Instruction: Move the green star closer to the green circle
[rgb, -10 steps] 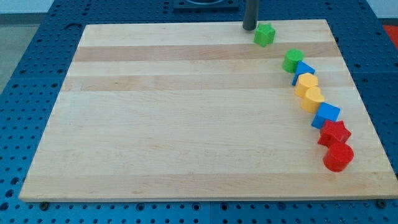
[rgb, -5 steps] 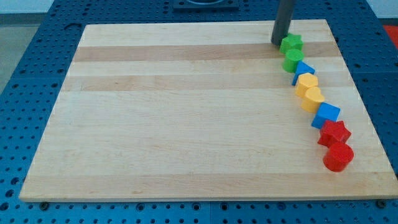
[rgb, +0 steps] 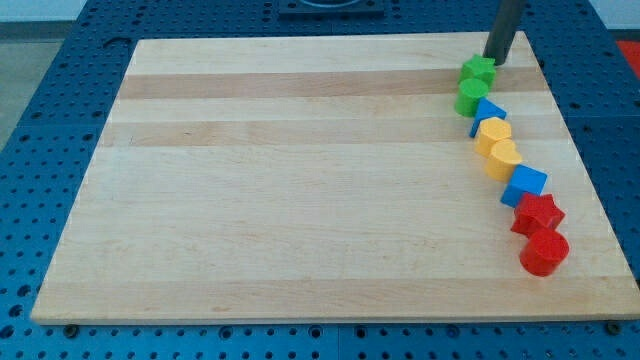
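Landmark: green circle (rgb: 471, 96), near the view's top-right part of the wooden board (rgb: 300, 200).
Green star (rgb: 478, 70): sat just above the green circle toward the view's top, touching it or v. nearly so; gap too small to tell.
My tip (rgb: 496, 60): was just up and to the view's right of the green circle, right beside the green star's upper right edge. Contact w/ the star couldn't be confirmed.
End effector: plain dark rod, no jaws, so nothing to open or close and it held nothing; it rose out of the view's top.
Blue block (rgb: 488, 112): just below and to the right of the green circle, touching it; shape plainly a triangle.
Yellow blocks: one (rgb: 493, 132) below the blue one, a 2nd, heart-like (rgb: 504, 157), below that; both further down-right from the green circle, touching each other.
Blue cube (rgb: 525, 185): further down the same curved line from the green circle.
Red star (rgb: 538, 214): below the blue cube, well apart from the green circle.
Red circle (rgb: 544, 251): end of the line, farthest from the green circle, toward the view's bottom right.
Surround: blue pegboard (rgb: 60, 120) lay around the board on all sides.
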